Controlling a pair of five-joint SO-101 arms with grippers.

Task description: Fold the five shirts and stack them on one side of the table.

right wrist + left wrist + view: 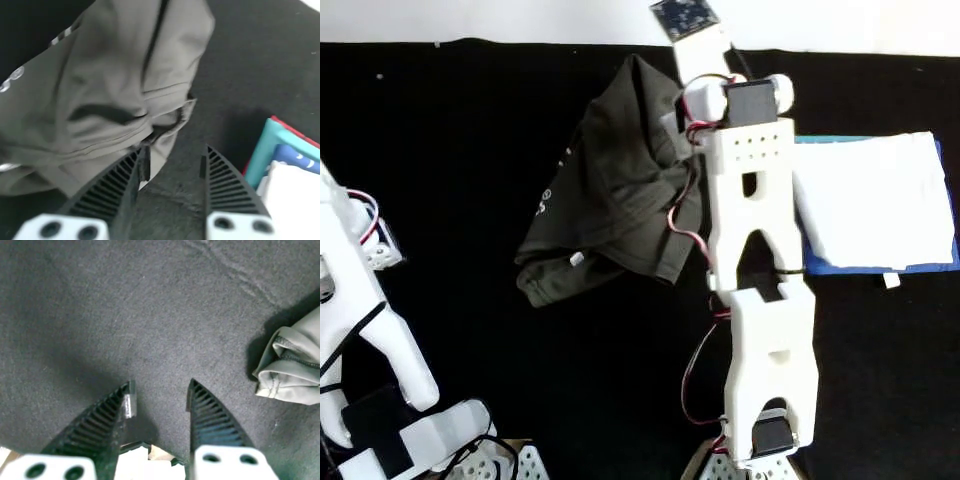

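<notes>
currently: one dark grey shirt (615, 190) lies crumpled and unfolded on the black tabletop (470, 130), about midway between the left and right edges and closer to the far edge. pale print shows on its left part.

folded stack (875, 200) sits at the right edge of the tabletop, white layer on top, blue beneath, a teal strip along its far side. cannot tell the number of layers.

right arm (750, 200) stretches from the near edge toward the far edge, between shirt and stack. right gripper (175, 155): jaws moderately apart, holding nothing; one fingertip overlaps the shirt (100, 90) hem, the other is over bare cloth, with the stack (295, 170) off to one side.

left arm (370, 330) stands at the near left corner. left gripper (161, 390): jaws moderately apart, empty, over bare tabletop; a shirt corner (295, 370) lies apart from it.
</notes>
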